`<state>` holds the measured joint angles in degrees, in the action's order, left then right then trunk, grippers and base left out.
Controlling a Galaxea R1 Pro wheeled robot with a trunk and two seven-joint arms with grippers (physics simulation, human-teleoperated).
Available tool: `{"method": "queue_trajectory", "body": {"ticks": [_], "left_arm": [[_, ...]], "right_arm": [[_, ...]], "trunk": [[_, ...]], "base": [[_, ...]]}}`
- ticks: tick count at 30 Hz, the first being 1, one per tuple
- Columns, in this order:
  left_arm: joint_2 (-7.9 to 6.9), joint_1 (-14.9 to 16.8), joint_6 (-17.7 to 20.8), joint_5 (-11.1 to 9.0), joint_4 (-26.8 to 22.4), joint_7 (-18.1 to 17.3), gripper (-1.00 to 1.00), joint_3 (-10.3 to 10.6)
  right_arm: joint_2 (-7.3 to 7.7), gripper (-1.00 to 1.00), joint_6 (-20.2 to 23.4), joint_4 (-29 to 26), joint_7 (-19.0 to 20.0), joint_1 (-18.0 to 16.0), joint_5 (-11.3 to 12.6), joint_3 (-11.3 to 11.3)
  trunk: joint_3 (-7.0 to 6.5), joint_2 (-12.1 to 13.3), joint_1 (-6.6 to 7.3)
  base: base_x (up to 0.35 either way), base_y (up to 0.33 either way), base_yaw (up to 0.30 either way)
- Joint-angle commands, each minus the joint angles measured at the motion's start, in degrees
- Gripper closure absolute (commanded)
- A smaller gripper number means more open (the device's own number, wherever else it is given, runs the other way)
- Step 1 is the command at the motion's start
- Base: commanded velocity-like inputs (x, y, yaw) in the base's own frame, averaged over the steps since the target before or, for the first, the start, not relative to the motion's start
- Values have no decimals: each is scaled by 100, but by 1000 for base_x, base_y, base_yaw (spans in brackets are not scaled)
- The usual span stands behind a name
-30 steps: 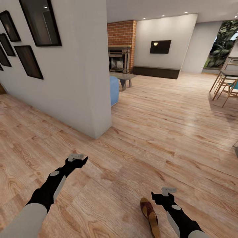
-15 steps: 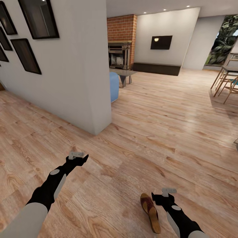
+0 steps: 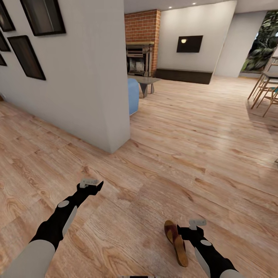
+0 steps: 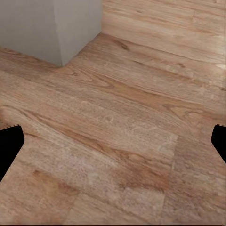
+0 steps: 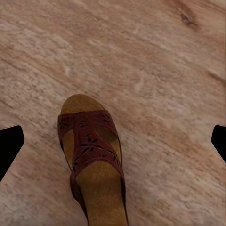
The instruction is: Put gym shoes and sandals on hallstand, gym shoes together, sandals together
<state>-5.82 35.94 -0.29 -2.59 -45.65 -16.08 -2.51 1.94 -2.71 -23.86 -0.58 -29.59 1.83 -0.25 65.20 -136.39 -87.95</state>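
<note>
One sandal (image 3: 176,242) lies flat on the corridor floor (image 3: 185,154), just beside the right gripper (image 3: 192,229) and apart from it; the right wrist view shows its dark-brown cut-out strap (image 5: 89,141) and tan footbed between widely spread fingers; the left gripper (image 3: 92,184) hovers over bare planks near a grey wall corner (image 3: 116,144), its fingers likewise spread.

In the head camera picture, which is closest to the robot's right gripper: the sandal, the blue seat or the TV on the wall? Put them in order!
1. The sandal, on the floor right beside the right gripper.
2. The blue seat, past the white wall corner, toward the left.
3. The TV, on the far wall of the room.
</note>
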Motion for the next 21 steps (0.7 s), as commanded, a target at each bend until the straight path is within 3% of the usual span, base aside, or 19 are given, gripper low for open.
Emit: {"method": "queue_trajectory", "body": {"ticks": [1,17,21], "left_arm": [[1,-9,-81,-22,-2,-29,-100,-11],[-11,-17,-78,-3,-597,-18,-100,3],[-9,-17,-62,1,-621,-18,-100,4]], "right_arm": [[-1,-100,-19,4,-5,-2,19,-2],[-2,-100,-19,-3,-3,-3,29,-2],[-1,-100,-19,-4,-3,-3,31,-2]], "trunk": [[32,-43,-21],[464,-685,-373],[586,-690,-383]], "base": [[0,0,0],[0,0,9],[0,0,104]]}}
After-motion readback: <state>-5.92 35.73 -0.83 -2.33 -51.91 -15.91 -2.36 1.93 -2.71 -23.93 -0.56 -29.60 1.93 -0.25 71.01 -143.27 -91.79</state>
